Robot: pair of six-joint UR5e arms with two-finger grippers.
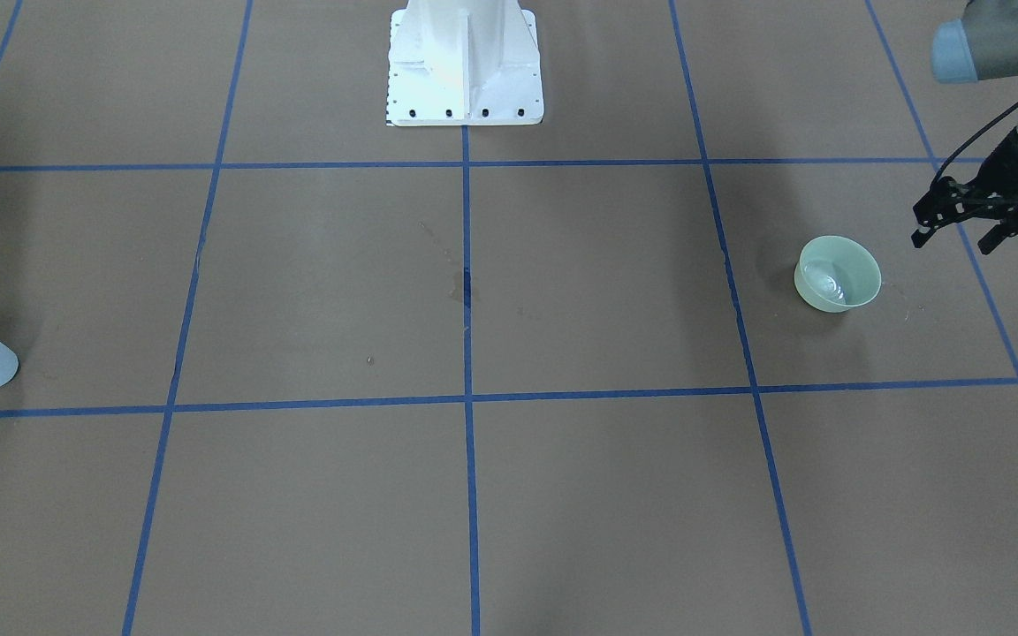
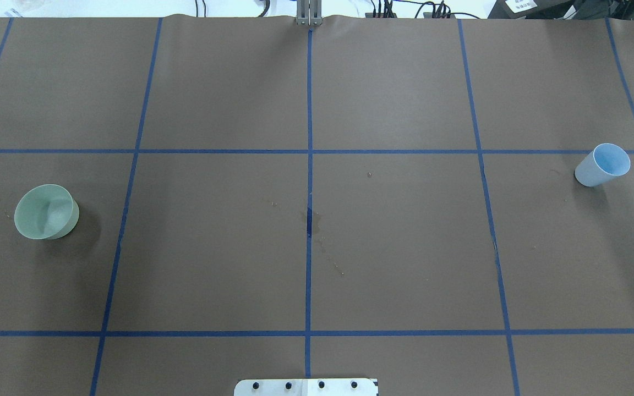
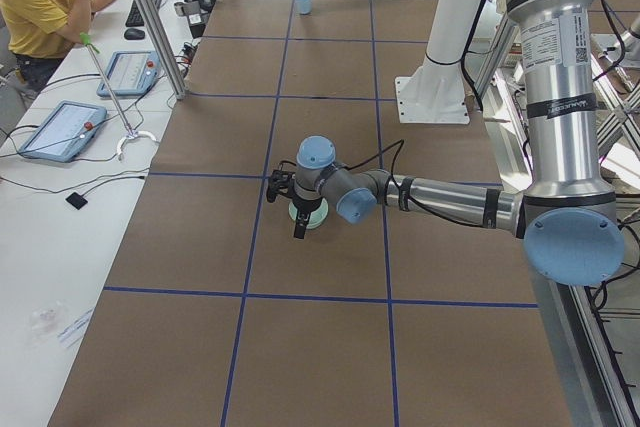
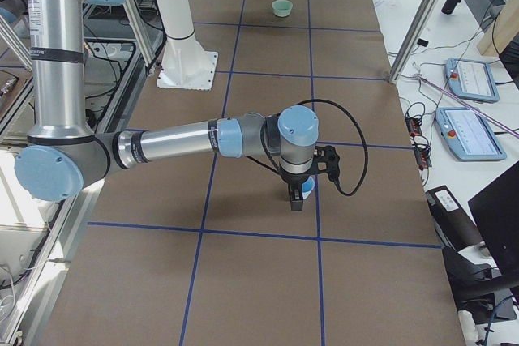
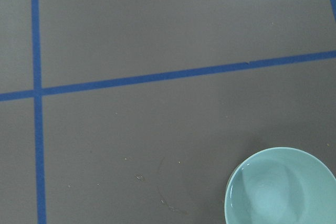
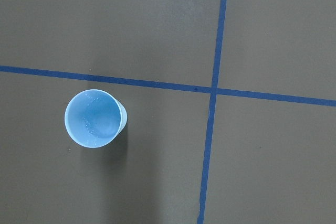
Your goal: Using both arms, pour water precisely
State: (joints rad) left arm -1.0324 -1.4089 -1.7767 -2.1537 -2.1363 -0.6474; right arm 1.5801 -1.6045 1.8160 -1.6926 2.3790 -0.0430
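The water [image 1: 827,284] shows only as faint glints at the bottom of the pale green bowl [image 1: 858,265], which stands upright on the table [image 2: 394,247], on the robot's left side. The left pincer [image 1: 953,240] hangs just beside the bowl without touching it, its fingers spread and holding nothing. The pale blue cup [image 2: 603,164] stands well apart, at the right end. It seems to hold only droplets, though I cannot be sure. The right pincer [image 4: 296,198] hovers above the cup, and it is open. My worry is the bowl. A grip on its thin rim may slip or tilt it, and the wide rim can send water past the narrow, light cup.
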